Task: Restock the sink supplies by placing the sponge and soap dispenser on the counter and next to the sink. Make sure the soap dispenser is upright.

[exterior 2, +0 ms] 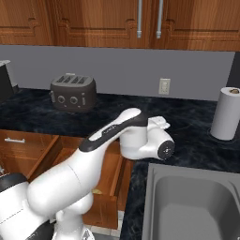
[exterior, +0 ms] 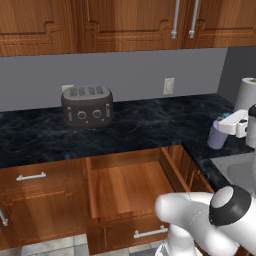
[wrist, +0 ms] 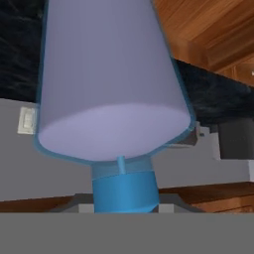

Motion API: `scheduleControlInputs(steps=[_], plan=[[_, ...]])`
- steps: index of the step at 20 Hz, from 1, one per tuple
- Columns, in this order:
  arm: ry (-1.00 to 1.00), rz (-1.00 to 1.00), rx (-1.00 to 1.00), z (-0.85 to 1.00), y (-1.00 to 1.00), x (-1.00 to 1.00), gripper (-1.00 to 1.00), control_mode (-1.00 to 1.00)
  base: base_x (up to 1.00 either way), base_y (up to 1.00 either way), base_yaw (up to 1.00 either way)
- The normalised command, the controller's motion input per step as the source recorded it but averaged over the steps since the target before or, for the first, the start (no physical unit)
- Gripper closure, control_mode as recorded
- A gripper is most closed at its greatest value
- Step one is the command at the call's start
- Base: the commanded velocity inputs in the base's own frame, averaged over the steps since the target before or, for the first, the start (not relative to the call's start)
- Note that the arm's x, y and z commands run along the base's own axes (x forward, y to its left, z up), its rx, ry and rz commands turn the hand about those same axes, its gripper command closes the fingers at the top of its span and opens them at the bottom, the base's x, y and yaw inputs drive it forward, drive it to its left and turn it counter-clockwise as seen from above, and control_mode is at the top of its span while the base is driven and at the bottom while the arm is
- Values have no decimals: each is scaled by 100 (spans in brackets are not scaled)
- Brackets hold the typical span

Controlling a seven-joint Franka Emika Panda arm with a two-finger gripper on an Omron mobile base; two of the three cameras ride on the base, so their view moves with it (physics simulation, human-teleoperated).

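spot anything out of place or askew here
The drawer under the counter hangs wide open. The soap dispenser, beside the sink, is at the gripper; the hand view seems to show it inverted, though that camera rolls.

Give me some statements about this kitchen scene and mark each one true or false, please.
1. The soap dispenser lies inside the open drawer. False: it is at the jaws of the gripper, over the counter near the sink.
2. A toaster stands on the counter by the wall. True.
3. The paper towel roll lies on its side. False: it stands upright.
4. In the hand view the dispenser's blue cap is at the bottom, close to the camera. True.
5. The upper cabinet doors are open. False: they are closed.
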Motion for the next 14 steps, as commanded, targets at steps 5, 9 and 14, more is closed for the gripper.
scheduleControlInputs(steps=[5, 9, 14], plan=[[0, -5, 3, -22, -52, 17, 100, -100, 0, 0, 0], [0, -3, 2, -21, -41, 22, 100, -100, 0, 0, 0], [0, -1, 0, -40, -8, 20, 100, -100, 0, 0, 0]])
